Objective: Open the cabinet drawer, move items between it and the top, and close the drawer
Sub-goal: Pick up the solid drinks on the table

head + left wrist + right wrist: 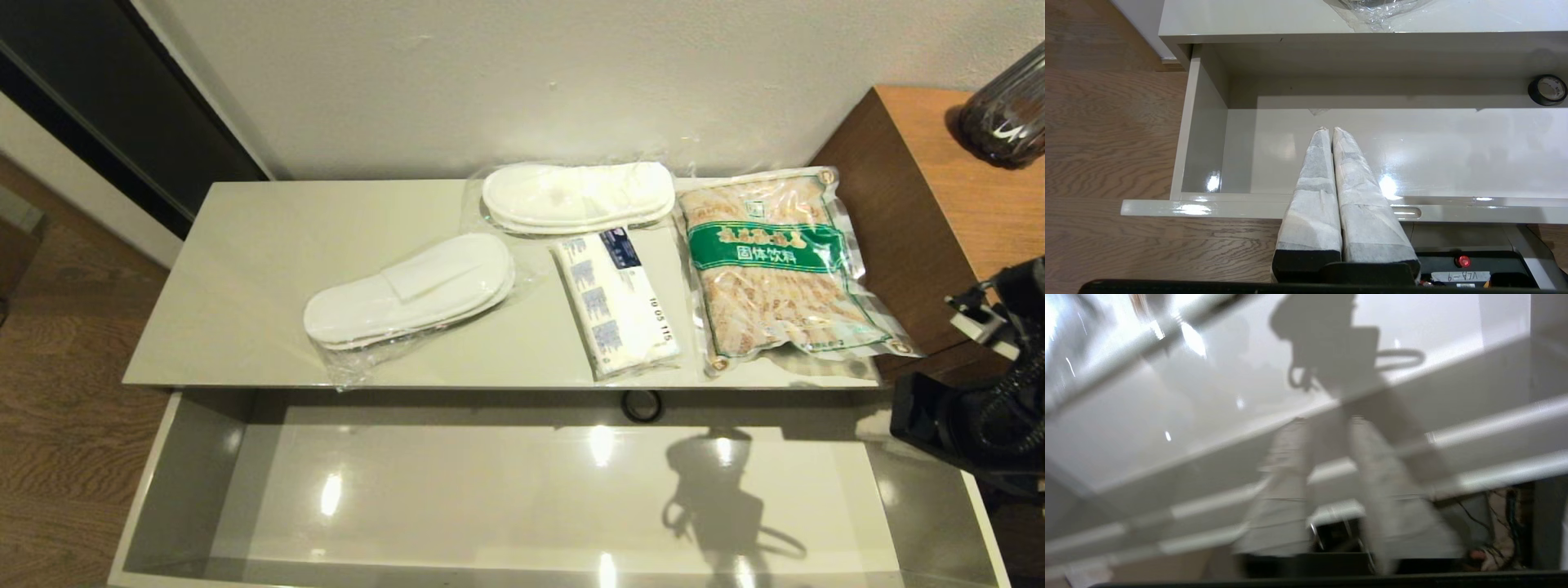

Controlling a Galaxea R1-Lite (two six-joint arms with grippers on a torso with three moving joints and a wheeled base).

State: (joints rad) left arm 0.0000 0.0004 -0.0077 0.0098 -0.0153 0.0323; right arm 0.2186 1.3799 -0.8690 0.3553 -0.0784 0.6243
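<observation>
The cabinet drawer [147, 490] stands pulled out, its glossy floor bare. On the top [245, 269] lie two bagged pairs of white slippers [412, 290] [580, 196], the tissue pack [616, 302] and the green-banded bag of sachets [767, 269]. My left gripper [1329, 130] is shut with nothing in it, hovering over the drawer's front rail [1208, 207] near the drawer's left end; it does not show in the head view. My right arm [963, 416] is at the drawer's right end. The right gripper [1331, 419] is open and empty above the drawer's edge [1494, 420].
A black tape roll [642, 405] [1547, 90] lies at the back of the drawer under the top's front edge. A taller brown wood unit [922, 188] with a dark ribbed vase [1008, 114] stands to the right. Wooden floor [57, 367] lies to the left.
</observation>
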